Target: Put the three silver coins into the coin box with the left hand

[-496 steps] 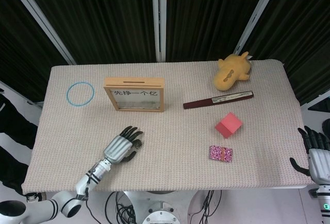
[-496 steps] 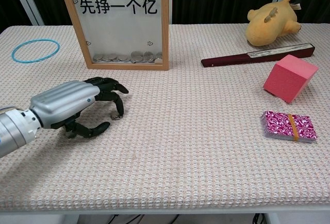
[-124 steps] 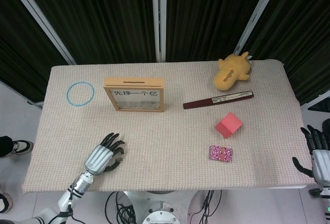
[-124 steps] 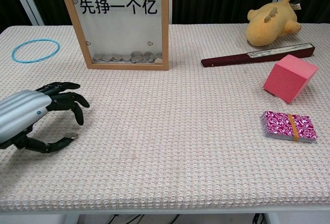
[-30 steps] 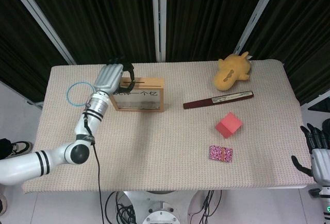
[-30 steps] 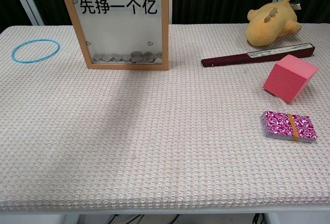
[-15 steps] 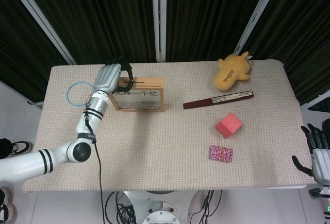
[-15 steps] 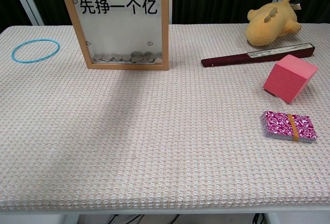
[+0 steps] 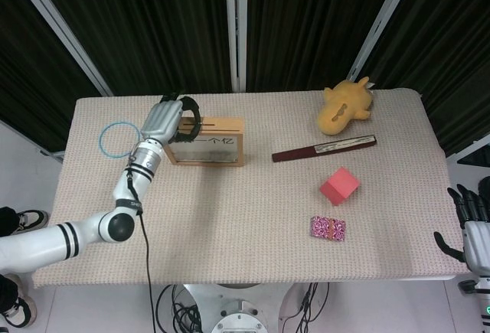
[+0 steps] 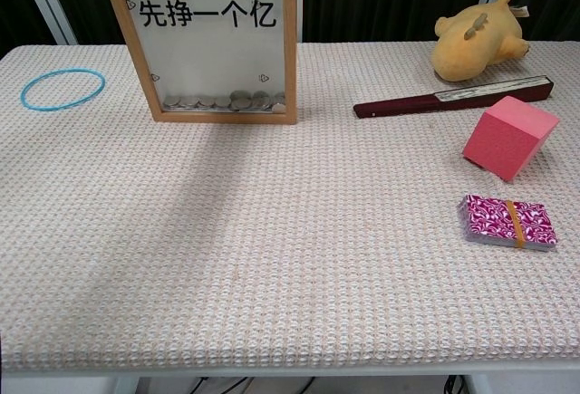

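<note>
Table [image 10: 272, 276] (woven cover) bears coin box [image 10: 216, 50], ring [image 10: 62, 88], cube [image 10: 508, 137]

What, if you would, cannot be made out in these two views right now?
- Whether the left robot hand holds a coin: head view, too small, and its fingers curl over the box top; out of frame in the chest view.
- The box slot: chest view, cut off by the top edge.
- Coin count in the box: chest view, they overlap.
- Right robot hand: head view, partly cut off at the right edge.
</note>
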Available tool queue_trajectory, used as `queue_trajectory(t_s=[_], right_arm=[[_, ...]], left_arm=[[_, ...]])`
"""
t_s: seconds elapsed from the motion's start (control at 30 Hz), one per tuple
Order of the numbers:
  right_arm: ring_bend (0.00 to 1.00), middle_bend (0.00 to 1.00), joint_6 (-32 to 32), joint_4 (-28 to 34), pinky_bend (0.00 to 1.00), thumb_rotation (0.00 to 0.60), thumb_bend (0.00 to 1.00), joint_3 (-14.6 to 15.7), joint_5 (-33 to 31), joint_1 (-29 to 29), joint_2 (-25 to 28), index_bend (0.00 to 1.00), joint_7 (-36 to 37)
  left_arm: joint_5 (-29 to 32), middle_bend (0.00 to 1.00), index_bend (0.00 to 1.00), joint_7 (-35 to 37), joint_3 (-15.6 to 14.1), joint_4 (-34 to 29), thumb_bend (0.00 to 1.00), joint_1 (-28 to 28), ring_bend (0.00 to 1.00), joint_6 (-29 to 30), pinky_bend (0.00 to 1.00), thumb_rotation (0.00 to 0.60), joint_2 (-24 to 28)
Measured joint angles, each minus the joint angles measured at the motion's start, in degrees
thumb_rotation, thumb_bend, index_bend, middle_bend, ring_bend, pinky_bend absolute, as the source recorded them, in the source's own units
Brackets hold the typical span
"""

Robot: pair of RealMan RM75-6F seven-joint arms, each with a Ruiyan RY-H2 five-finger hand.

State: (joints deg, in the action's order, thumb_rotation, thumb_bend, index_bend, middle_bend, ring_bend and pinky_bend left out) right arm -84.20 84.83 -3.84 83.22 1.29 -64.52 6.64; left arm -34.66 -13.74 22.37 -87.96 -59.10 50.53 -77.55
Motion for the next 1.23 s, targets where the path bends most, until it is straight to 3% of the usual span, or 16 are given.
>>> queue_trajectory(t_s=[0.1, 0.27, 0.37, 0.47, 0.57, 0.67, 0.7, 0.8, 0.93, 1.03, 1.23], right_arm=[[0.00, 0.00, 0.0, -0.1, 0.00, 0.600, 0.24, 0.0, -0.1, 0.0, 0.0, 0.00, 0.1], [0.00, 0.00, 0.1, -0.1, 0.00, 0.600, 0.24, -0.1, -0.1, 0.1, 0.1, 0.00, 0.1], [0.00, 0.00, 0.1, -0.1, 0.00, 0.600, 0.24, -0.1, 0.2, 0.2, 0.1, 0.00, 0.1], [0.00, 0.00, 0.1, -0.2, 0.00, 0.600, 0.24, -0.2, 0.4, 0.4, 0.0, 0.00, 0.1], [0.00, 0.00, 0.5, -0.5, 0.00, 0.600, 0.24, -0.1, 0.7, 0.8, -0.3, 0.00, 0.1], [0.00, 0.00, 0.8, -0.6, 0.00, 0.600, 0.24, 0.0, 1.4, 1.2, -0.7, 0.00, -0.3], [0.00, 0.00, 0.8, -0.5, 0.00, 0.600, 0.24, 0.0, 1.7, 1.3, -0.8, 0.00, -0.4], [0.00, 0.00, 0.4, -0.5, 0.00, 0.600, 0.24, 0.2, 2.6, 1.6, -1.3, 0.00, -1.5], [0.00, 0.00, -0.7, -0.4, 0.00, 0.600, 0.24, 0.4, 3.5, 1.6, -2.1, 0.00, -3.9], [0.00, 0.00, -1.4, -0.2, 0.00, 0.600, 0.24, 0.3, 3.8, 1.6, -2.7, 0.00, -5.5], [0.00, 0.00, -1.3, 0.3, 0.00, 0.600, 0.24, 0.2, 3.6, 1.9, -3.0, 0.00, -7.6]], left_arm=[[-1.4, 0.26, 0.08, 0.8, 0.2, 0.0, 0.30, 0.3, 0.05, 0.9, 0.02, 0.600, -0.1], [-5.6, 0.23, 0.06, 4.1, 1.4, -1.7, 0.30, 1.7, 0.05, 4.7, 0.03, 0.600, -0.3], [-10.3, 0.23, 0.07, 5.8, 1.7, -5.3, 0.29, 3.5, 0.05, 8.3, 0.05, 0.600, 0.4], [-16.7, 0.23, 0.14, 6.4, 0.6, -10.9, 0.25, 6.9, 0.05, 13.2, 0.07, 0.600, 2.4], [-24.8, 0.23, 0.21, 5.3, -2.8, -15.4, 0.20, 11.8, 0.05, 19.5, 0.07, 0.600, 4.9], [-34.1, 0.22, 0.22, 2.9, -8.4, -17.3, 0.19, 17.5, 0.05, 26.3, 0.10, 0.600, 7.0], [-38.9, 0.21, 0.21, 1.5, -11.5, -17.1, 0.19, 20.7, 0.05, 29.9, 0.12, 0.600, 7.9], [-46.7, 0.16, 0.17, -1.1, -17.9, -14.8, 0.19, 26.9, 0.03, 35.5, 0.13, 0.600, 8.9], [-52.1, 0.12, 0.17, -4.3, -25.0, -8.0, 0.19, 35.1, 0.01, 41.0, 0.10, 0.600, 9.2], [-53.9, 0.11, 0.17, -5.5, -27.5, -2.2, 0.19, 40.2, 0.00, 44.7, 0.08, 0.600, 8.1], [-54.0, 0.11, 0.15, -2.3, -28.3, 4.3, 0.19, 46.0, 0.00, 48.3, 0.07, 0.600, 5.0]])
